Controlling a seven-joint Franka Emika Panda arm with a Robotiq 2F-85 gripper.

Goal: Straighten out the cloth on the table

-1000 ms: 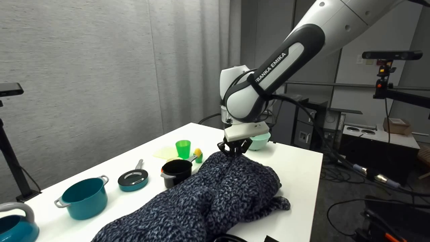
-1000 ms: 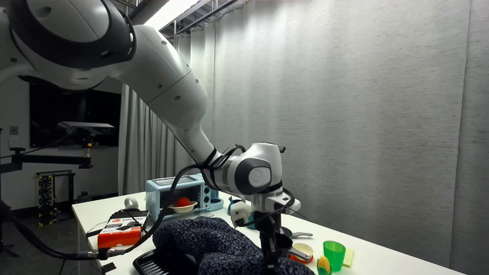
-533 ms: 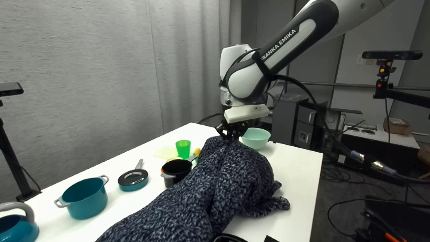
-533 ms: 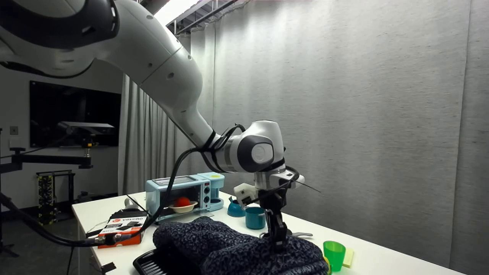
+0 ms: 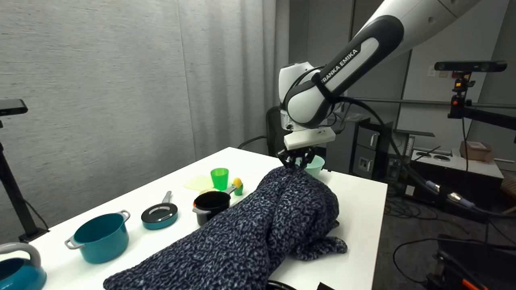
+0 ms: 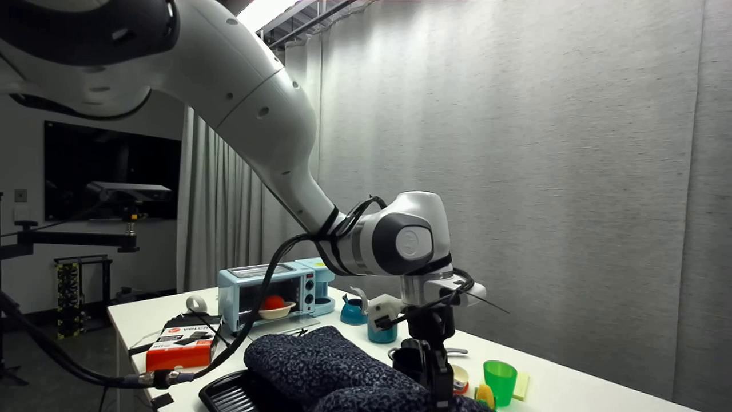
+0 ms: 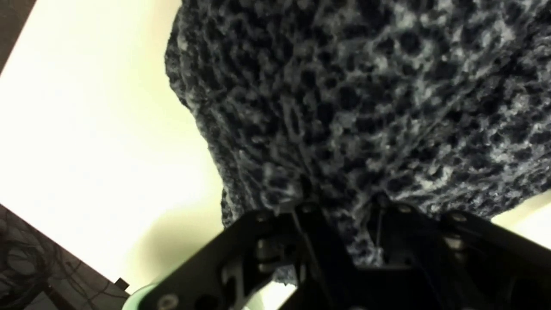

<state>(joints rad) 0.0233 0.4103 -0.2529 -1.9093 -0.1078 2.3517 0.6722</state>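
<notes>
The Robotiq gripper (image 7: 342, 204) is pinching the speckled navy cloth (image 5: 238, 241), which is looking half-spread, its folds needing flattening.

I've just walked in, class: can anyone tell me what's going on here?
A Franka Emika arm is handling a dark speckled cloth on a white table. Its hand grips a gathered part of the fabric, which rises to a peak there, with folds running out from that spot. The rest lies rumpled, stretching past a black pot, so the straightening is not yet done.
</notes>
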